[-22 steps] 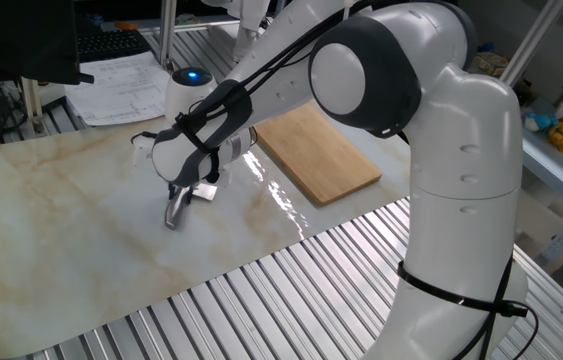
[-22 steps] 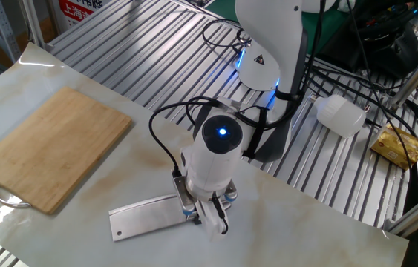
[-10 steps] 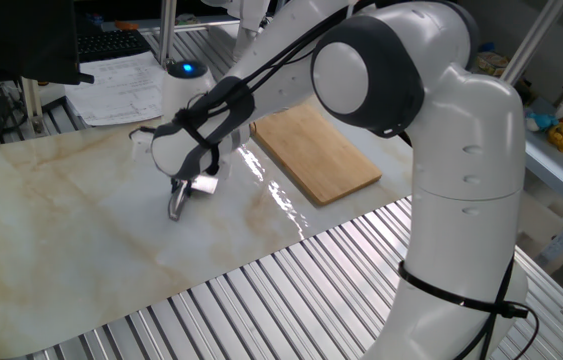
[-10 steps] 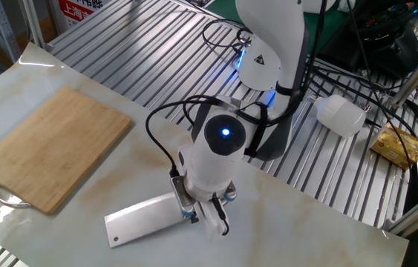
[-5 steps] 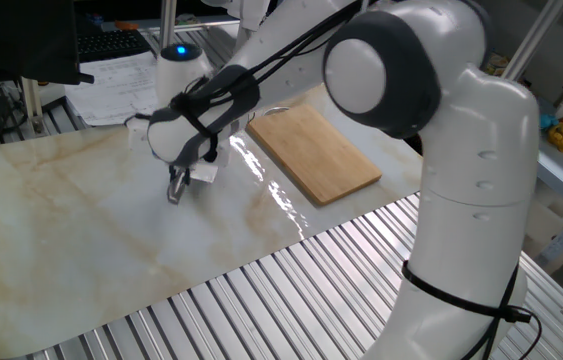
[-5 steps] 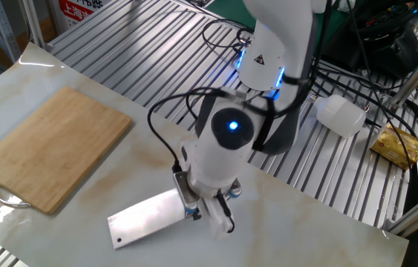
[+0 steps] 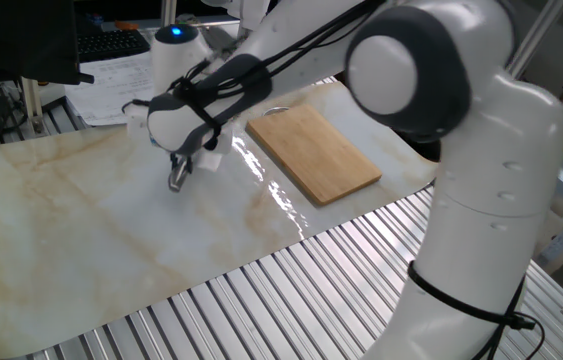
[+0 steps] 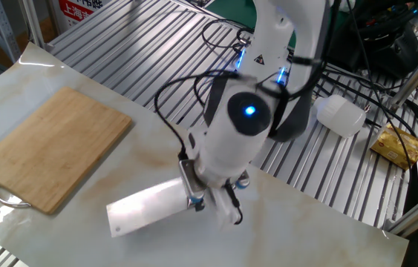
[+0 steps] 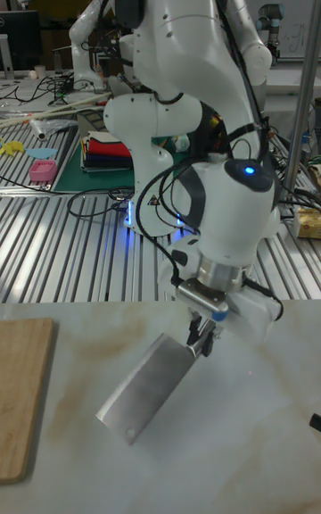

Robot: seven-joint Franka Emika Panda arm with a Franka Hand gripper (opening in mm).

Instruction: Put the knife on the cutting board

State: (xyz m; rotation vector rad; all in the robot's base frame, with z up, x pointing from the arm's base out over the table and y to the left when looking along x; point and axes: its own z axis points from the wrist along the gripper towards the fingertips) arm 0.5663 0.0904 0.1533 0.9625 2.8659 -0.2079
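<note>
Knife [image 9: 147, 385] hangs off the marble tabletop [image 8: 60, 237], blade broad & silver, long axis on a diagonal: blade end w/ small hole points down-left in the tall view, handle end up at the gripper [image 9: 203, 333]. Gripper is clamped on the handle, fingers pointing down. Cutting board [image 8: 49, 146] lies flat well apart from knife, towards table's far end, nothing on it.
</note>
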